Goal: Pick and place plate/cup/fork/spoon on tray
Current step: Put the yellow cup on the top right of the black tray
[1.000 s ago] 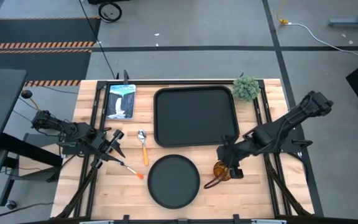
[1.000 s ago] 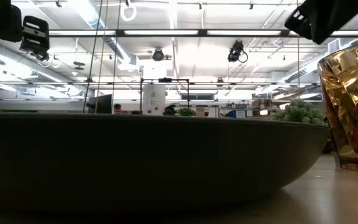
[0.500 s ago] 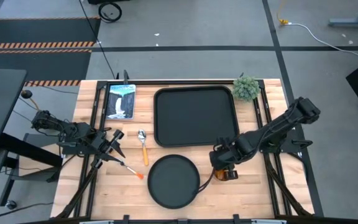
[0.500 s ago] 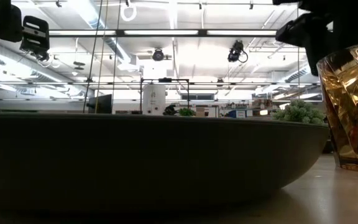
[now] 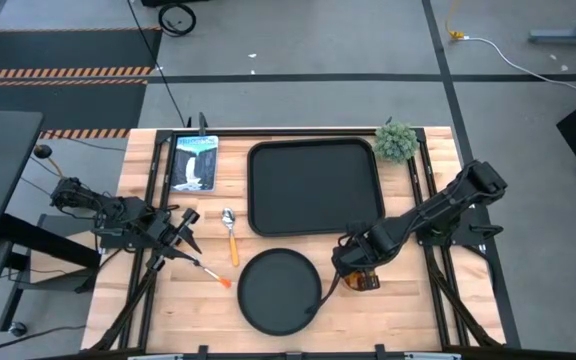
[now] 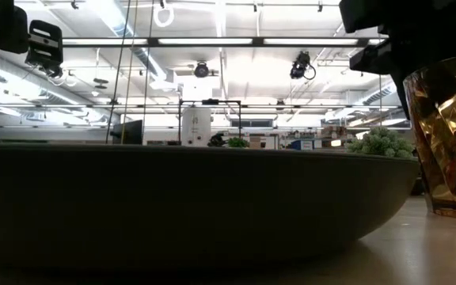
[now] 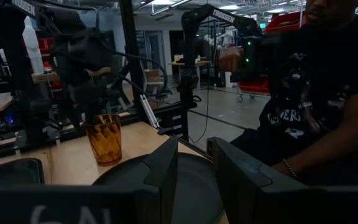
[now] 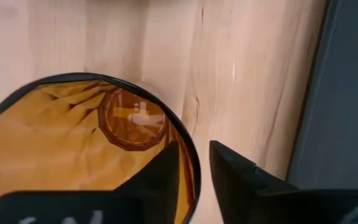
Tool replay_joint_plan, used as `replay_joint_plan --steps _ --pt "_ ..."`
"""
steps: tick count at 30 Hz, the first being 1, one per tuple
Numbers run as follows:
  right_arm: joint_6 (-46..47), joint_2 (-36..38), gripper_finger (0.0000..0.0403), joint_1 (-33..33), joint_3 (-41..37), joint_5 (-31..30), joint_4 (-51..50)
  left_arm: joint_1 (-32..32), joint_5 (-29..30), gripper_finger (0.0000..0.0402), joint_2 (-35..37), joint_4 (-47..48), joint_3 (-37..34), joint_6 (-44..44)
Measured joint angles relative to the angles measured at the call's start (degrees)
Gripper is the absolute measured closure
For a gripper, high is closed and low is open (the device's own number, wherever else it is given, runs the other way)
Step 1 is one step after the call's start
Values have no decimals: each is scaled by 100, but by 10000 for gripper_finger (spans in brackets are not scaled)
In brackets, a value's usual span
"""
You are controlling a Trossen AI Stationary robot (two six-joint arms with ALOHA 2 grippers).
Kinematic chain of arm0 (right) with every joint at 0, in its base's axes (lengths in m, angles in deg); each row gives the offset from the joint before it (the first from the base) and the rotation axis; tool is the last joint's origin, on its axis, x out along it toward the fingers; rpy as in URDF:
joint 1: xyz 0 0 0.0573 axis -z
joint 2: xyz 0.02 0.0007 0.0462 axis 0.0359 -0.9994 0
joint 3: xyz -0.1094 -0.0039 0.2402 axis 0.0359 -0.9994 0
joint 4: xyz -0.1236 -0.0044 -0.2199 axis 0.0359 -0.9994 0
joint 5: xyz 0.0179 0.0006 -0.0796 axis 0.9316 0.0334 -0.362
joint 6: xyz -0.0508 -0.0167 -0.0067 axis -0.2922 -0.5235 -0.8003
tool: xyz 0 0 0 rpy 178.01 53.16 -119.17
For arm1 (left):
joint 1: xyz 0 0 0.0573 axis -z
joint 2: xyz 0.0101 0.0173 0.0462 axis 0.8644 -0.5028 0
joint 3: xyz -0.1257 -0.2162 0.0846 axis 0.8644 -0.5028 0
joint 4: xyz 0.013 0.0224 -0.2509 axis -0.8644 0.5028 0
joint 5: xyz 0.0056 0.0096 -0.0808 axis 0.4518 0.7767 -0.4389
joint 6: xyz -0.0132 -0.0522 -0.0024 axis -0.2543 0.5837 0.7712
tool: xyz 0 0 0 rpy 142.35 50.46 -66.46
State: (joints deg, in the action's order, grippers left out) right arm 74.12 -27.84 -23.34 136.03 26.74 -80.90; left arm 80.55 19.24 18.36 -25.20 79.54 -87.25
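Note:
The amber cup (image 5: 366, 281) stands upright on the table to the right of the round black plate (image 5: 279, 291). My right gripper (image 5: 353, 266) is over the cup, open. In the right wrist view (image 8: 194, 152) one finger stands inside the cup (image 8: 86, 143) and one outside, with the rim between them and a gap on both sides. The black tray (image 5: 314, 187) lies behind them. The spoon (image 5: 231, 235) and fork (image 5: 206, 268) lie left of the plate. My left gripper (image 5: 190, 228) waits near the fork, open and empty.
A blue-white booklet (image 5: 194, 162) lies at the far left and a green plant ball (image 5: 396, 141) at the tray's far right corner. A person (image 7: 316, 93) shows beyond the table in the left wrist view. Bare wood lies to the right of the cup.
My right gripper has moved down and a little toward the table's near-left, onto the cup, so its fingers now straddle the rim. The cup has stayed in place.

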Motion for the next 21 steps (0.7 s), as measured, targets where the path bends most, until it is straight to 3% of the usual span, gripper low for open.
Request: replay_joint_plan --steps 8,12,21 --pt "-6 70 390 289 4 537 -58 2 -1 292 0 -1 1 -2" --pt "-167 99 383 493 94 901 -478 0 0 292 -2 1 0 0" --pt "-1341 121 392 1399 1063 831 -1723 2 0 292 -2 0 1 0"
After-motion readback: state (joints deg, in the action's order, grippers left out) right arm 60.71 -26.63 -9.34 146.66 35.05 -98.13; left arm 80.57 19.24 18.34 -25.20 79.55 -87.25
